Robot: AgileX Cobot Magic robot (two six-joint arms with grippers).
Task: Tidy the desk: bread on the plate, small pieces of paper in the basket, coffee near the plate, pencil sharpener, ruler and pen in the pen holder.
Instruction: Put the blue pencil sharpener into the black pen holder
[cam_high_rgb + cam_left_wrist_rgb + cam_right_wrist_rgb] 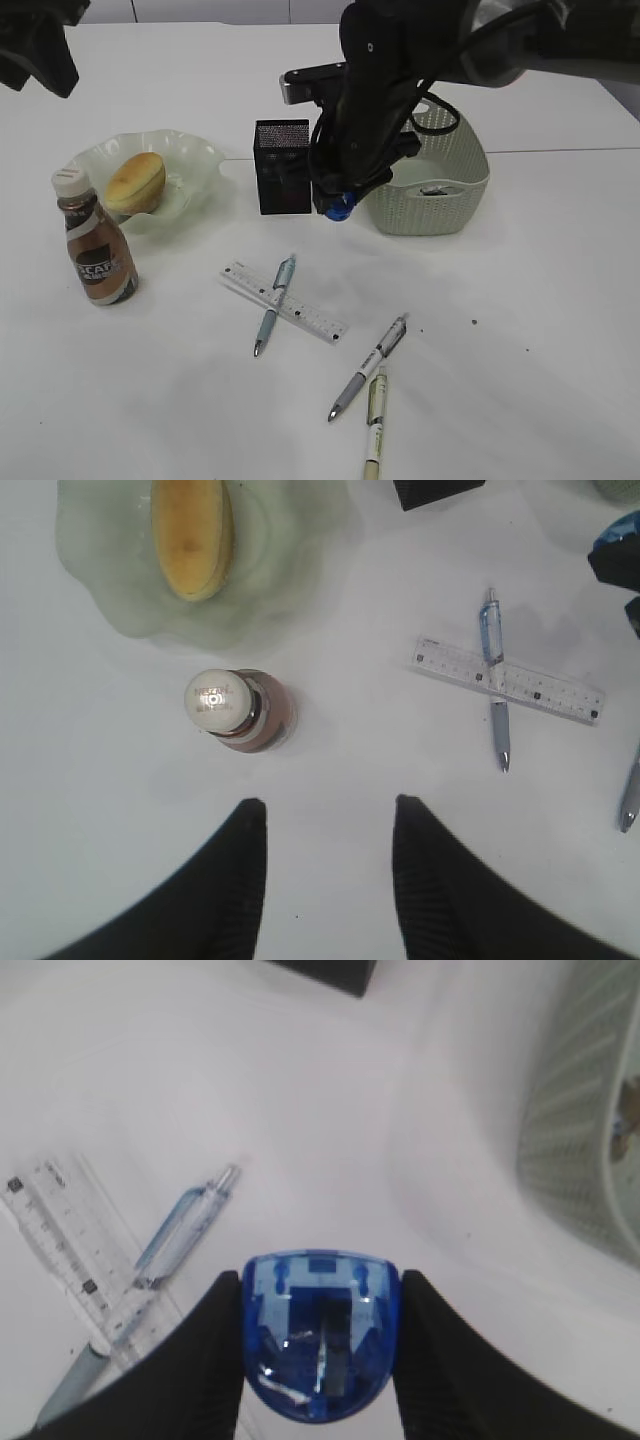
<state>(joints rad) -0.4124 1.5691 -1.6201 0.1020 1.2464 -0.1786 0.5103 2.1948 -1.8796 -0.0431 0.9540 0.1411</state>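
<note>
My right gripper (pixel 340 207) is shut on the blue pencil sharpener (pixel 320 1332) and holds it above the table, just right of the black pen holder (pixel 282 166) and left of the pale green basket (pixel 440 190). My left gripper (pixel 330 820) is open and empty, high above the table near the coffee bottle (pixel 240 708). The bread (pixel 136 182) lies on the glass plate (pixel 195 160), with the coffee bottle (pixel 95 250) beside it. The clear ruler (pixel 300 305) lies under a blue pen (pixel 273 303). Two more pens (pixel 370 370) lie in front.
The basket holds a scrap of paper (pixel 435 188). A second pen (pixel 375 420) lies close to the front edge. The ruler (pixel 510 667) and blue pen (pixel 495 670) show at the right of the left wrist view.
</note>
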